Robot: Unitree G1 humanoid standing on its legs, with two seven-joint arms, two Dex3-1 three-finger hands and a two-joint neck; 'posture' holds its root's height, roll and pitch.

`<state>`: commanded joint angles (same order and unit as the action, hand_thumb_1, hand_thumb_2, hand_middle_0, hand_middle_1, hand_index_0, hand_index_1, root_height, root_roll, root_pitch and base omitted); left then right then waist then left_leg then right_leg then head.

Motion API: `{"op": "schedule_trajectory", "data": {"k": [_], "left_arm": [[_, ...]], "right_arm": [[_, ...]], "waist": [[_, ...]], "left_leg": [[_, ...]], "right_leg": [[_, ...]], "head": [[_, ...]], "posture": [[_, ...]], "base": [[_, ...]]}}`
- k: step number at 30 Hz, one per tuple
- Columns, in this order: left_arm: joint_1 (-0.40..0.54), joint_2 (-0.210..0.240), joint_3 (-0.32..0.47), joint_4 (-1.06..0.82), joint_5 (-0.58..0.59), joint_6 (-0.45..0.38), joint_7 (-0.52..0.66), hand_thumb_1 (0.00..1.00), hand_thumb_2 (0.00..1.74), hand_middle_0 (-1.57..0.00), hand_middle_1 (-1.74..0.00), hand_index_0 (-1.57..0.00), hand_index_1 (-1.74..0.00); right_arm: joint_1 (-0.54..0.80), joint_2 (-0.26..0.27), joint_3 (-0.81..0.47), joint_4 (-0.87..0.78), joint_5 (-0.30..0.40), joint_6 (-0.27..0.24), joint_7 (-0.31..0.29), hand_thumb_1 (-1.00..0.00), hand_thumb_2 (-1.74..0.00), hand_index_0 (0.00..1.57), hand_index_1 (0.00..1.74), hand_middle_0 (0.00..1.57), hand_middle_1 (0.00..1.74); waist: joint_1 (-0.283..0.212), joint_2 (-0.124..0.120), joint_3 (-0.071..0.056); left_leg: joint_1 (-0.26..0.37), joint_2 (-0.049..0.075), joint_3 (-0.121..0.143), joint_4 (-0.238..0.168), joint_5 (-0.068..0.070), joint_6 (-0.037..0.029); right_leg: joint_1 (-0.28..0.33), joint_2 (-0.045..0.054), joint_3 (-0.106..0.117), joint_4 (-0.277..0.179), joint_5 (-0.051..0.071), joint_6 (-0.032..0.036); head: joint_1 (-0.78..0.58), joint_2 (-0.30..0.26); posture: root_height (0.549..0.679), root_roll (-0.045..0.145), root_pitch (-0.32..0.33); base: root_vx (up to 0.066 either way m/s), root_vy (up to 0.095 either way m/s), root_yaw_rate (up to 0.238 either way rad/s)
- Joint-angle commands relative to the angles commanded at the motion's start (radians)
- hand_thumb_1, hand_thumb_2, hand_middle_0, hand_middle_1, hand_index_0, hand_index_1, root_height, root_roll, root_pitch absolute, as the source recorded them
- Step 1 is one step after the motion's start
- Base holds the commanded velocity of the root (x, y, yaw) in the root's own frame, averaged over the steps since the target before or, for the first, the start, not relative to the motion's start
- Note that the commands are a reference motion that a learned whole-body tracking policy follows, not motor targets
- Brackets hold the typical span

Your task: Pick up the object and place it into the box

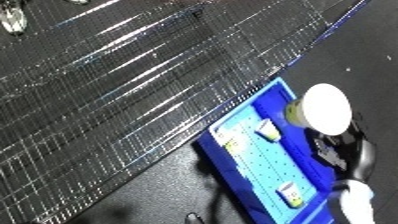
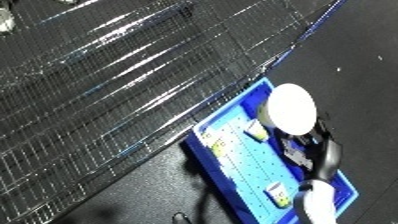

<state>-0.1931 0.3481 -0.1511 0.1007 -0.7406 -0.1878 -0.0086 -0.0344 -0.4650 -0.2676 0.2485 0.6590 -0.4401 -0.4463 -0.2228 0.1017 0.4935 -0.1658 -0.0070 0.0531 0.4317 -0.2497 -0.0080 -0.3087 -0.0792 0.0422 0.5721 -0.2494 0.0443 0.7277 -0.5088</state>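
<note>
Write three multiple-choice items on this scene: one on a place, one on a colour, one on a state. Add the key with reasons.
1. Where does the right hand sit?
A. over the bin
B. over the wire mesh
C. on bare floor

2. What colour is the bin?
A. red
B. blue
C. green

3. What is the bin's state?
A. holds small items
B. tipped over
C. covered by a lid

Key: A, the hand overlaps the bin's right side; B, its walls are blue; A, small items stand inside it.

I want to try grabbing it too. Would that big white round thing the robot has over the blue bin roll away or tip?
The white round object looks smooth and curved, so probably slippery and apt to roll. It seems light, held over the blue bin by the robot hand.
</note>
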Motion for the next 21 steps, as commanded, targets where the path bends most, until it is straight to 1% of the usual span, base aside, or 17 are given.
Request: {"op": "schedule_trajectory", "data": {"k": [4,8,11,17,21], "left_arm": [[-0.018,0.009,-0.015,0.007,-0.010,0.004,0.006,1.00,1.74,-1.57,-1.74,-1.57,-1.74],[-0.026,0.017,-0.029,0.012,-0.022,0.003,0.010,1.00,1.74,-1.57,-1.74,-1.57,-1.74],[-0.026,0.020,-0.033,0.011,-0.030,0.003,0.006,1.00,1.74,-1.57,-1.74,-1.57,-1.74],[-0.031,0.017,-0.044,0.006,-0.036,0.003,0.019,1.00,1.74,-1.57,-1.74,-1.57,-1.74],[-0.031,0.016,-0.044,0.008,-0.037,0.008,0.021,1.00,1.74,-1.57,-1.74,-1.57,-1.74]], "right_arm": [[-0.004,-0.027,-0.030,0.142,0.077,-0.001,0.006,-1.00,-1.74,1.57,1.74,1.57,1.74],[-0.024,-0.046,-0.037,0.241,0.148,-0.004,0.043,-0.80,-1.39,1.26,1.39,1.26,1.39],[-0.031,-0.049,-0.036,0.277,0.187,-0.010,0.077,-0.65,-1.13,1.02,1.13,1.02,1.13],[-0.036,-0.042,-0.020,0.296,0.209,-0.021,0.099,-0.35,-0.61,0.55,0.61,0.55,0.61],[-0.031,-0.034,-0.017,0.292,0.209,-0.024,0.104,-0.15,-0.26,0.24,0.26,0.24,0.26]], "waist": [[0.000,0.010,0.001],[0.006,0.020,0.002],[0.010,0.025,0.002],[0.010,0.031,0.000],[0.010,0.030,-0.003]], "left_leg": [[-0.002,-0.003,-0.004,0.003,-0.001,-0.0040],[-0.006,-0.011,-0.013,0.004,0.002,-0.0058],[-0.009,-0.015,-0.018,0.004,0.004,-0.0059],[-0.015,-0.020,-0.025,-0.001,0.012,-0.0050],[-0.015,-0.020,-0.028,-0.005,0.016,-0.0052]], "right_leg": [[-0.001,-0.0022,-0.003,0.005,-0.002,-0.0030],[-0.003,-0.0042,-0.006,0.010,-0.004,-0.0077],[-0.007,-0.0041,-0.007,0.013,-0.004,-0.0109],[-0.016,0.0008,-0.009,0.018,-0.006,-0.0164],[-0.017,0.0026,-0.009,0.019,-0.006,-0.0178]], "head": [[0.049,0.017],[0.077,0.029],[0.088,0.034],[0.083,0.029],[0.080,0.026]], "posture": [[0.664,0.083,0.027],[0.664,0.086,0.027],[0.664,0.088,0.029],[0.663,0.089,0.034],[0.663,0.089,0.035]], "base": [[-0.022,-0.010,0.060],[-0.011,-0.011,0.052],[-0.006,-0.006,0.035],[-0.001,0.000,0.019],[0.013,-0.002,0.024]]}}
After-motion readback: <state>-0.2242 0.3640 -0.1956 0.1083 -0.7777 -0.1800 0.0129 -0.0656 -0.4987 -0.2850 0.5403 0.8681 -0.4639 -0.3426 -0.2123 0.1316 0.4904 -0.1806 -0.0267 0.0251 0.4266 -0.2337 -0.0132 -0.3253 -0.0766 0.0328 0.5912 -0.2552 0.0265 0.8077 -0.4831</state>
